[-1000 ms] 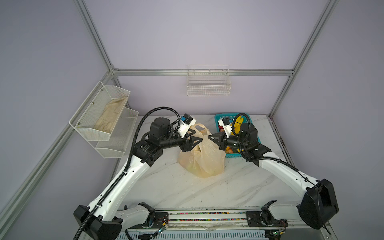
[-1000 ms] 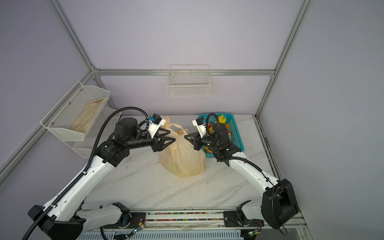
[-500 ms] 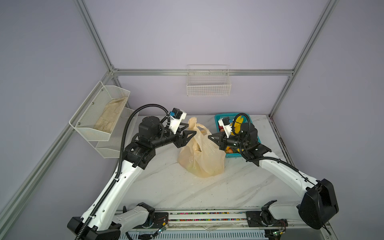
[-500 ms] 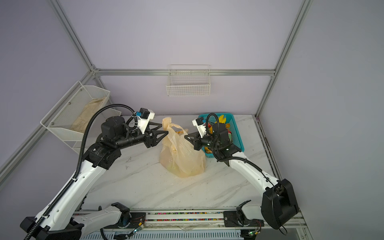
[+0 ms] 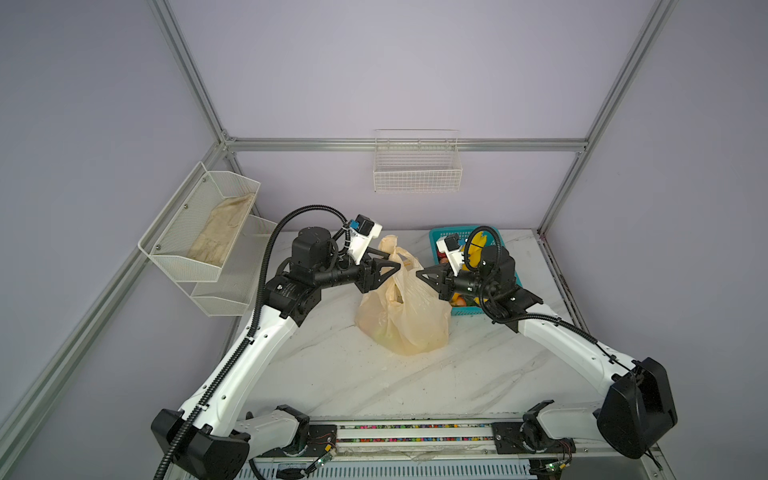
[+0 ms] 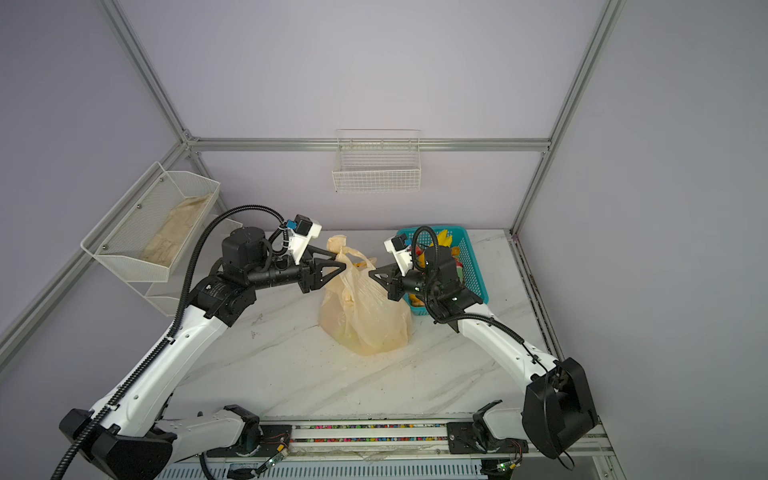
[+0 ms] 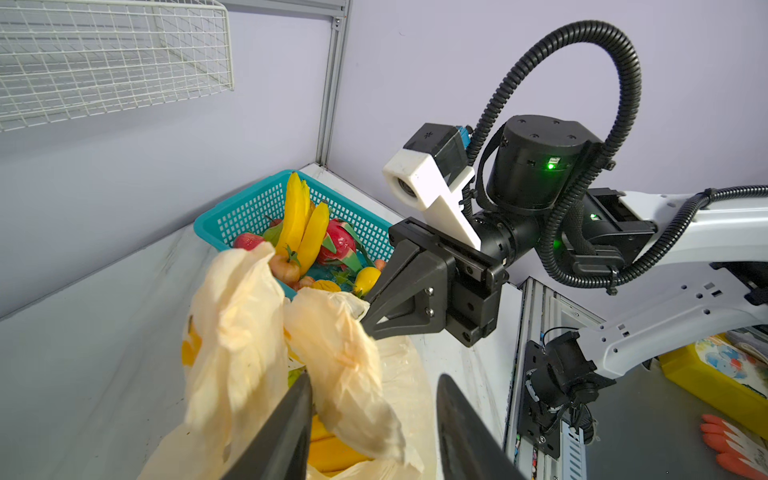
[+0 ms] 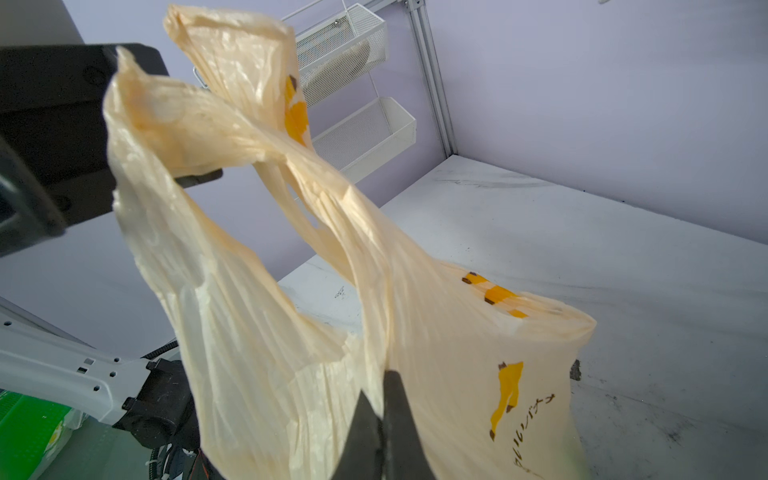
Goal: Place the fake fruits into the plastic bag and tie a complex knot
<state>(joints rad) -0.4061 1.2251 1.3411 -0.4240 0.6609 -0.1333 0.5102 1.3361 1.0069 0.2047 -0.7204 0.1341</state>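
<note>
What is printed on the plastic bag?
Yellow banana bunches and dark lettering on the cream-yellow plastic bag, clearest in the right wrist view.

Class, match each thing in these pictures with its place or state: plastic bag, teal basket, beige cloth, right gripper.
Things:
1. plastic bag
2. teal basket
3. beige cloth
4. right gripper

Places or states:
A. lying in the white mesh shelf on the side wall
B. shut on the bag
C. standing in the middle of the marble table
D. at the table's back right, holding fake fruits

Pairs: 1-C, 2-D, 3-A, 4-B
</note>
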